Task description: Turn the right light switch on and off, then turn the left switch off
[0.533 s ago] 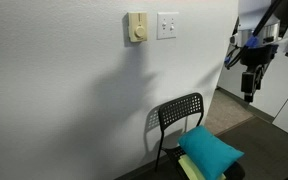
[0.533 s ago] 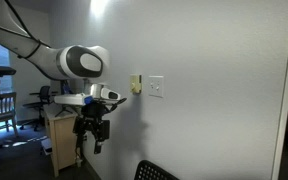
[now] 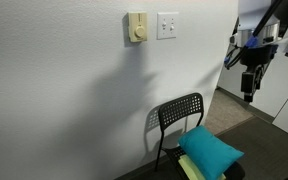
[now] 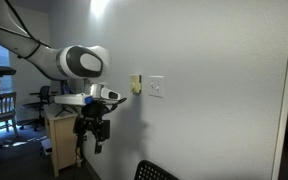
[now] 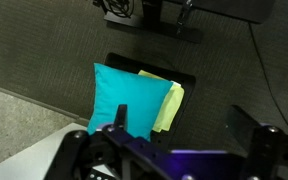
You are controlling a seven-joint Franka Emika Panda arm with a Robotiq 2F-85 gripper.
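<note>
Right light switch (image 3: 171, 25): we are locating it in the square white wall plate (image 3: 167, 33), high on the wall just beside the cream plate (image 3: 136, 27) with its round knob. The toggle is too small for us to be reading its position.
Left switch (image 3: 163, 25): it is sitting in the same plate, next to its twin, and its position is likewise escaping us.
End effector (image 3: 250, 90): it is hanging pointed downward, well apart from the wall plate and lower than it. In the wrist view its fingers (image 5: 116, 122) are standing wide apart with nothing between them.
Progress: we are judging the task to be at its very start, since nothing is touching either toggle. The on-and-off flick of the right toggle and the switching off of the left one are all remaining.
Step in hand: we are reading this as the approach, with the arm needing to rise and turn toward the wall.
Below the arm: the wrist view is looking down on a teal cushion (image 5: 129, 95) lying on a black chair (image 3: 179, 112).
Hidden or unclear: the wrist view is not showing the wall plate at all. The frame edge is cutting off the arm in an exterior view. A yellow-green item (image 5: 170, 106) is peeping from under the cushion, and we are unable to identify it.
</note>
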